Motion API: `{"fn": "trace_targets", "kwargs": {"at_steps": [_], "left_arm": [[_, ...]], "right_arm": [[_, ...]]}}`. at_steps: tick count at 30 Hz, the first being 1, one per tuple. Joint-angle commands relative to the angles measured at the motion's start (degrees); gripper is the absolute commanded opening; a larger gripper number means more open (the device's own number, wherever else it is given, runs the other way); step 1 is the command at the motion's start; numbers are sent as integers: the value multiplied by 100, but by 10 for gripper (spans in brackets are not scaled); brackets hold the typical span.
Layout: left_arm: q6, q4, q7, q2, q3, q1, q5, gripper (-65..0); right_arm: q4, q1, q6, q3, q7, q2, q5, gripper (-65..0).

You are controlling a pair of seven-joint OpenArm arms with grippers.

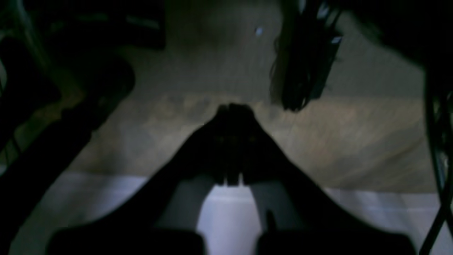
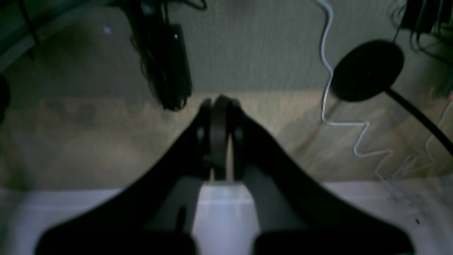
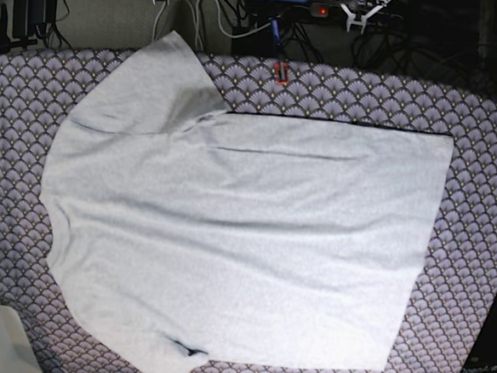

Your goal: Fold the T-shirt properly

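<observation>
The T-shirt (image 3: 236, 245) is spread flat and unfolded on the desk (image 3: 480, 169), over a scallop-patterned tablecloth (image 3: 468, 279), its neck end at the base view's left and its hem at the right, both sleeves out. No fold is seen, so the task is judged to be at its start. The next move is judged to call for both arms to be brought down over the cloth and an edge or sleeve to be pinched.

Both pincers are seen at the top edge of the base view. The left pincer (image 1: 233, 109) and the right pincer (image 2: 219, 101) are pressed together, nothing held, and are pointed past the desk edge toward the floor (image 2: 88, 141).
</observation>
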Motion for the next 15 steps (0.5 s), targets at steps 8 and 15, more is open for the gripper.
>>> {"fn": "trace_targets", "kwargs": {"at_steps": [8, 15], "left_arm": [[30, 1705, 586, -249, -14, 896, 20, -647], [30, 4070, 1139, -452, -23, 1986, 3, -647]], "right_arm": [[2050, -1105, 27, -10, -669, 9, 23, -650], [3755, -1826, 27, -1, -1100, 0, 23, -650]]}}
